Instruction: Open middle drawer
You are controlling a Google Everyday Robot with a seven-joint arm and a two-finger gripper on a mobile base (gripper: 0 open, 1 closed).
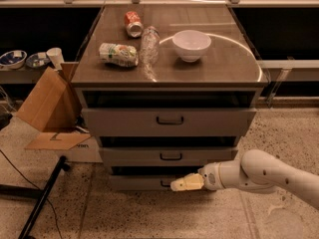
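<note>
Grey middle drawer [130, 156] sits just above my gripper [187, 183], which overlaps the lowest drawer [134, 182]; its spread I can't judge.

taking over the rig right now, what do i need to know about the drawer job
Gripper: low, in front of the lowest drawer, right beside its handle; contact unclear.
Middle drawer: second of three, handle free, front does not look pulled out.
Done: no opening visible.
Left: likely raise the gripper to the middle drawer's handle, grip it, pull the drawer out.
</note>
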